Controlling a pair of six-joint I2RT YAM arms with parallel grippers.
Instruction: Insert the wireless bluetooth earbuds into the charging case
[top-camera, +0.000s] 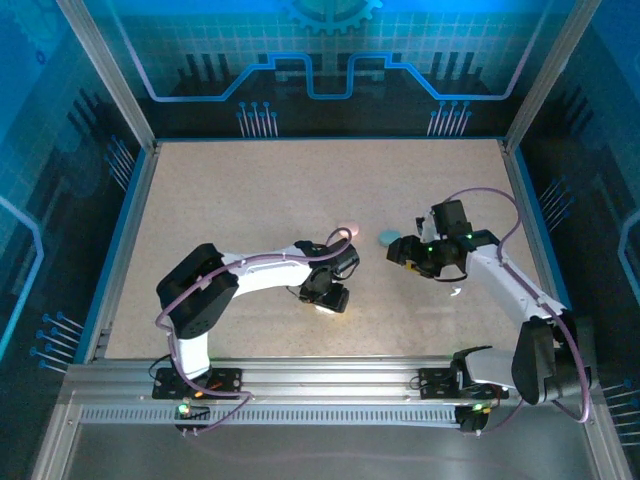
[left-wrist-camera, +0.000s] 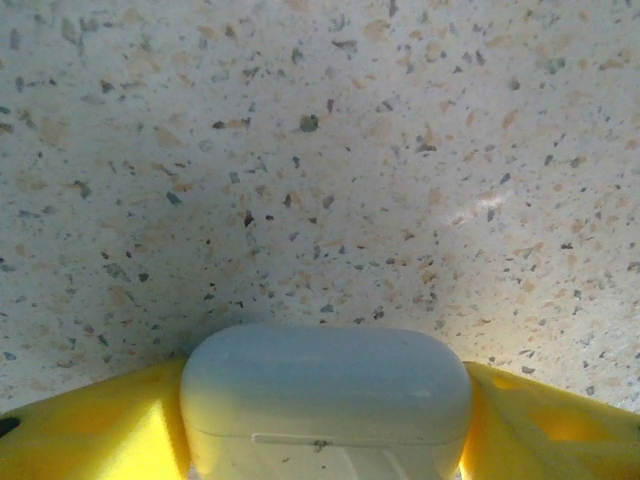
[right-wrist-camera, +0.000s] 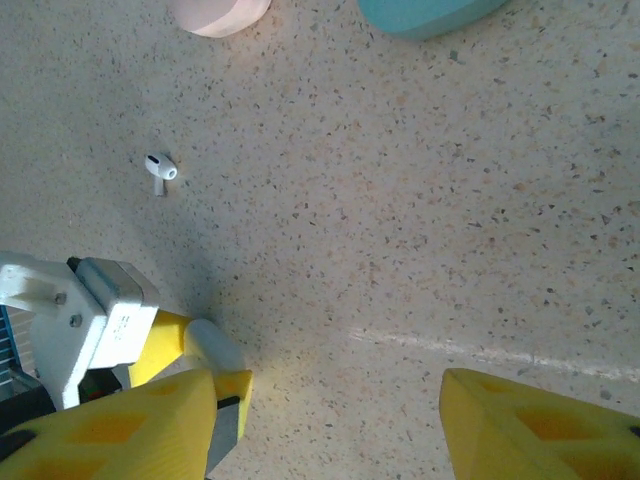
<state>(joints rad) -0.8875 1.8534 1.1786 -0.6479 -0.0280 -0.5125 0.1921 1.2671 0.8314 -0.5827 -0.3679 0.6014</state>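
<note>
Three rounded plastic cases are in view over the speckled beige tabletop. The smooth white charging case sits between the yellow fingers of the left gripper, which clasp it on both sides. Its lid seam looks closed, so its contents cannot be seen. One small white stemmed earbud lies loose on the tabletop, apart from the white case. Beyond the earbud from the white case lie a pale pink case and a teal case. The right gripper hangs near the white case, spread wide and holding nothing.
</note>
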